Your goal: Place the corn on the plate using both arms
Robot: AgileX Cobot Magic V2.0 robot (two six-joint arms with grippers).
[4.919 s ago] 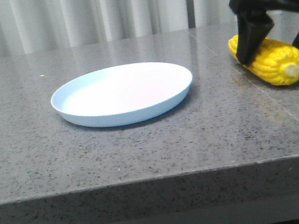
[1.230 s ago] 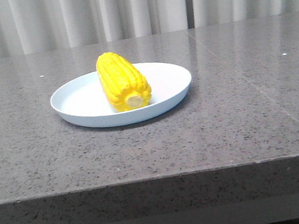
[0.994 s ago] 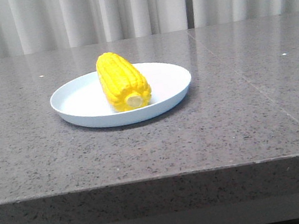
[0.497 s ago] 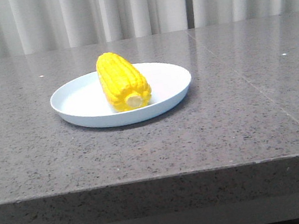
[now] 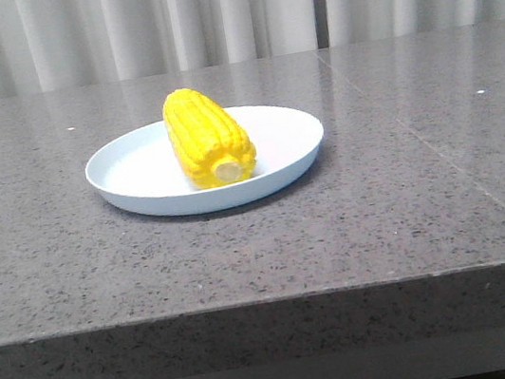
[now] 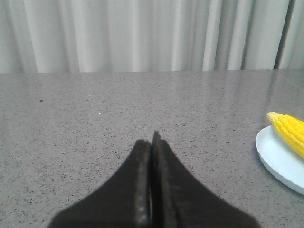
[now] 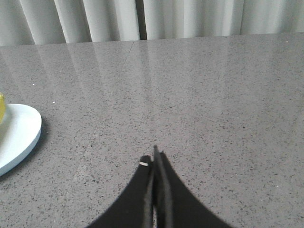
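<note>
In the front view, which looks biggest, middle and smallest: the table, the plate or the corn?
From largest to smallest as they look in the front view:
1. The table, which spans the whole width of the picture.
2. The plate, clearly wider than the corn is long.
3. The corn, lying on the plate.

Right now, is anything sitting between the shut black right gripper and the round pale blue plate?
Nothing: in the right wrist view only bare speckled grey stone countertop lies between the right gripper and the round pale blue plate.
</note>
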